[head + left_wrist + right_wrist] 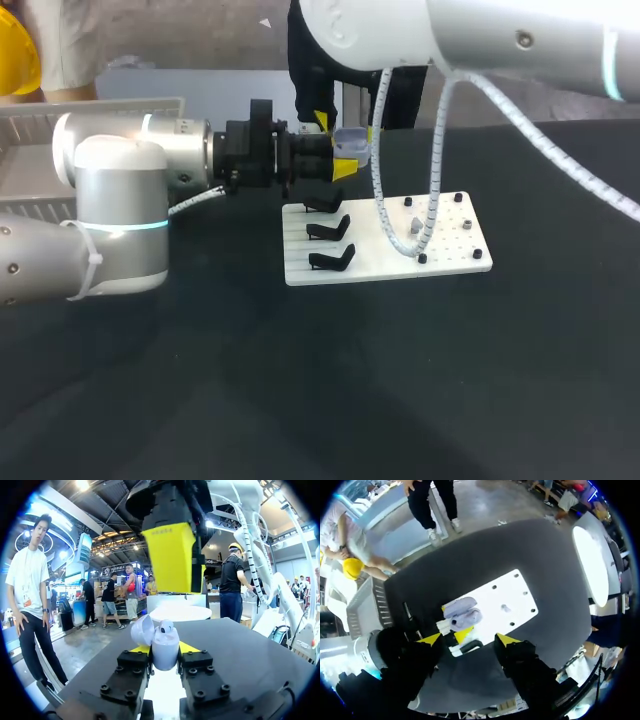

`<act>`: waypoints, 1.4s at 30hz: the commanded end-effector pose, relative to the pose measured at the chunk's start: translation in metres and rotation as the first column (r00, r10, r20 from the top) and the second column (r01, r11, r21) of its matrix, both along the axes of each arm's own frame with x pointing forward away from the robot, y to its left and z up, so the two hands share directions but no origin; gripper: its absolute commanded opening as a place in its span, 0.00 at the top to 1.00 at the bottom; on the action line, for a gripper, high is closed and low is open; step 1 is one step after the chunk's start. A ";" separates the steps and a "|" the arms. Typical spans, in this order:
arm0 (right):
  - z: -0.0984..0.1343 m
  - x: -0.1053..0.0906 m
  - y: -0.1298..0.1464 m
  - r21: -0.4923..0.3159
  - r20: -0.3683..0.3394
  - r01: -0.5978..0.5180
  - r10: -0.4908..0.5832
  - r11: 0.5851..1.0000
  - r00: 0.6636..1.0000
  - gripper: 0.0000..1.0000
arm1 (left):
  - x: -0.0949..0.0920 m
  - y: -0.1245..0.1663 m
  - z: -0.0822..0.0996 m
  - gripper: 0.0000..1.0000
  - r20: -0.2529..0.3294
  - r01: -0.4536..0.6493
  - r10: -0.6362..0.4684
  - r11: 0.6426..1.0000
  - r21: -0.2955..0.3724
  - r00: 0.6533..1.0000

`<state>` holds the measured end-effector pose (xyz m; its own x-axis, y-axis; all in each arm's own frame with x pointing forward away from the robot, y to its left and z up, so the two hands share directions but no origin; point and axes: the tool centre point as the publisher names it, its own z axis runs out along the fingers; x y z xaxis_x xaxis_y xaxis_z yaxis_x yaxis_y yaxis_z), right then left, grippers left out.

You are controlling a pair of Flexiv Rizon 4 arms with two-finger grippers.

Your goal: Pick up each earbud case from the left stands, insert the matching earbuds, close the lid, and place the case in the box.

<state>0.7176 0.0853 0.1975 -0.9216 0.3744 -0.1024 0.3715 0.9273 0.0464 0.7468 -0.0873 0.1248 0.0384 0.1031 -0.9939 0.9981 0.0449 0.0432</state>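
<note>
Left wrist view: the lavender earbud case point(165, 649) stands upright between the yellow tips of the left gripper point(165, 650), which clamps it from both sides. Its lid point(141, 630) is swung open to one side, and a white earbud point(166, 626) sits in the top of the case body. A broad yellow finger of the other arm hangs right above the open case, apart from it.

In the right wrist view the right gripper point(468, 639) looks down on the case. Its two fingers are spread wide with nothing between them, and the case lies ahead of them, clear of both.

In the head view the left arm comes in level from the left edge of the table point(400, 380). It holds the case in the air over the far left corner of a white board point(450, 255). The right arm drops in from the far right corner to the same spot.

The board lies flat on the black table, near the middle and toward the far edge. Three black stands point(328, 230) sit in a row along its left edge. Small black pegs and a pale piece, too small to identify, dot its right half.

A pale slatted box point(60, 115) rests at the table's far left corner.
</note>
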 end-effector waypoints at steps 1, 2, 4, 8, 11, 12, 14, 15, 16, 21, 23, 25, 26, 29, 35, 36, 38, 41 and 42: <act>-0.001 -0.049 -0.035 0.064 0.156 -0.043 0.033 0.997 0.987 0.00 | -0.002 0.000 -0.001 1.00 0.005 -0.006 0.006 1.000 -0.004 1.000; -0.002 -0.052 -0.039 0.051 0.170 -0.060 0.050 0.997 0.984 0.00 | -0.002 0.000 -0.001 1.00 0.005 -0.006 0.006 1.000 -0.004 1.000; -0.001 -0.062 -0.044 0.037 0.193 -0.100 0.091 0.994 0.977 0.00 | -0.002 0.000 -0.001 1.00 0.005 -0.006 0.006 1.000 -0.004 1.000; 0.001 -0.072 -0.058 -0.018 0.191 -0.107 0.109 0.994 0.976 0.00 | -0.002 0.000 -0.001 1.00 0.005 -0.006 0.006 1.000 -0.004 1.000; 0.001 -0.072 -0.058 -0.018 0.191 -0.107 0.109 0.994 0.976 0.00 | -0.002 0.000 -0.001 1.00 0.005 -0.006 0.006 1.000 -0.004 1.000; 0.001 -0.072 -0.058 -0.018 0.191 -0.107 0.109 0.994 0.976 0.00 | -0.002 0.000 -0.001 1.00 0.005 -0.006 0.006 1.000 -0.004 1.000; 0.001 -0.072 -0.058 -0.018 0.191 -0.107 0.109 0.994 0.976 0.00 | -0.002 0.000 -0.001 1.00 0.005 -0.006 0.006 1.000 -0.004 1.000; 0.001 -0.072 -0.058 -0.018 0.191 -0.107 0.109 0.994 0.976 0.00 | -0.002 0.000 -0.001 1.00 0.005 -0.006 0.006 1.000 -0.004 1.000; 0.001 -0.072 -0.058 -0.018 0.191 -0.107 0.109 0.994 0.976 0.00 | -0.002 0.000 -0.001 1.00 0.005 -0.006 0.006 1.000 -0.004 1.000; 0.001 -0.072 -0.058 -0.018 0.191 -0.107 0.109 0.994 0.976 0.00 | -0.002 0.000 -0.001 1.00 0.005 -0.006 0.006 1.000 -0.004 1.000; 0.001 -0.072 -0.058 -0.018 0.191 -0.107 0.109 0.994 0.976 0.00 | -0.002 0.000 -0.001 1.00 0.005 -0.006 0.006 1.000 -0.004 1.000; 0.001 -0.072 -0.058 -0.018 0.191 -0.107 0.109 0.994 0.976 0.00 | -0.002 0.000 -0.001 1.00 0.005 -0.006 0.006 1.000 -0.004 1.000; 0.001 -0.072 -0.058 -0.018 0.191 -0.107 0.109 0.994 0.976 0.00 | -0.002 0.000 -0.001 1.00 0.005 -0.006 0.006 1.000 -0.004 1.000; -0.012 -0.069 -0.063 -0.012 0.182 -0.100 0.101 0.995 0.978 0.00 | -0.002 0.000 -0.001 1.00 0.005 -0.006 0.006 1.000 -0.004 1.000; -0.041 -0.064 -0.082 0.029 0.193 -0.086 0.079 0.996 0.978 0.00 | -0.002 0.000 -0.001 1.00 0.005 -0.006 0.006 1.000 -0.004 1.000; -0.045 -0.063 -0.084 0.043 0.198 -0.075 0.065 0.996 0.978 0.00 | -0.002 0.000 -0.001 1.00 0.005 -0.006 0.006 1.000 -0.004 1.000; -0.054 -0.062 -0.089 0.009 0.179 -0.066 0.063 0.998 0.982 0.00 | -0.002 0.000 -0.001 1.00 0.005 -0.006 0.006 1.000 -0.004 1.000; -0.072 -0.060 -0.094 0.004 0.146 -0.067 0.066 0.998 0.987 0.00 | -0.002 0.000 -0.001 1.00 0.005 -0.006 0.006 1.000 -0.004 1.000; -0.078 -0.059 -0.095 0.008 0.146 -0.057 0.055 0.998 0.988 0.00 | -0.002 0.000 -0.001 1.00 0.005 -0.006 0.006 1.000 -0.004 1.000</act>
<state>0.6536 -0.0100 0.1332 -0.9173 0.3217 -0.2347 0.3055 0.9466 0.1033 0.7468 -0.0873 0.1248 0.0383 0.1033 -0.9939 0.9981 0.0450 0.0432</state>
